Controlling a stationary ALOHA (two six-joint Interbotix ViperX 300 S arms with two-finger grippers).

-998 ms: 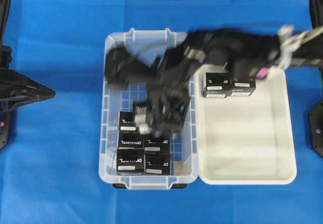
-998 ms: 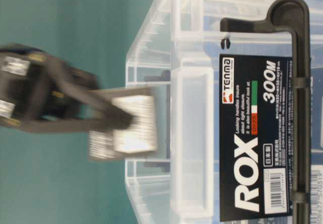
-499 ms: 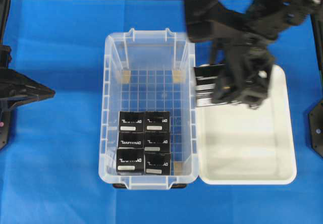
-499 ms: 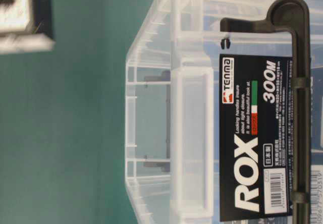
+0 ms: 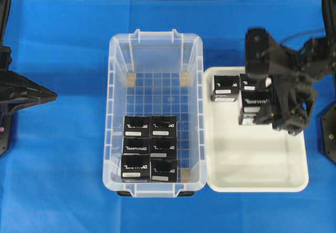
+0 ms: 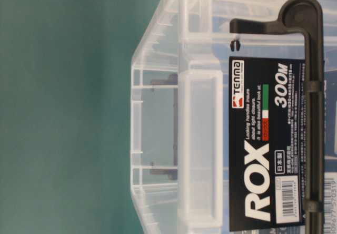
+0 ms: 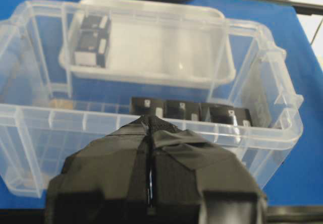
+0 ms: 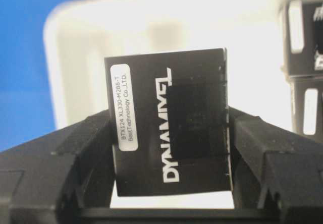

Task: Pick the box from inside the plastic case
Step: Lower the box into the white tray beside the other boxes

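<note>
The clear plastic case stands mid-table, with several black boxes packed at its near end. My right gripper is shut on one box and holds it over the white tray, beside two boxes lying at the tray's far-left corner. In the right wrist view the box sits squarely between the fingers, label and white lettering facing the camera. My left gripper is parked at the left edge, well clear of the case, its taped fingertips pressed together and empty.
The shallow white tray lies against the case's right side on a blue cloth. The far half of the case shows only its grid floor. The table-level view is filled by the case wall and a black printed label.
My right arm lifted a box out of the case, swung right and came down over the tray. The boxes left in the case and the left arm stayed still.
</note>
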